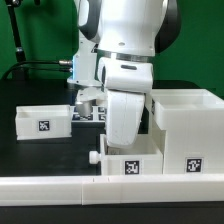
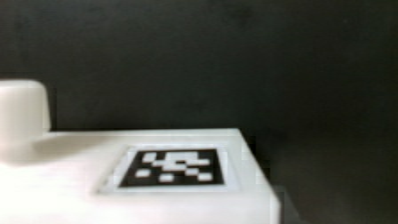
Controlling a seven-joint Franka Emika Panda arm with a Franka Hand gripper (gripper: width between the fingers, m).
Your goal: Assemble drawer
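Observation:
The drawer's white boxy casing (image 1: 185,120) stands at the exterior view's right, with a tag on its front. One small open-topped tray (image 1: 45,122) with a tag lies at the left. A second tray (image 1: 125,163) with a round knob (image 1: 94,157) and a tag sits in the middle, against the casing. My gripper (image 1: 124,138) hangs straight down over this middle tray, and its fingertips are hidden behind the hand. In the wrist view a white tray wall with a tag (image 2: 178,168) fills the near part, with a rounded white part (image 2: 18,115) beside it. No fingers show there.
A long low white border wall (image 1: 110,190) runs along the front of the black table (image 1: 30,155). The marker board (image 1: 90,115) lies behind the arm. A green backdrop and a dark cable are at the back left.

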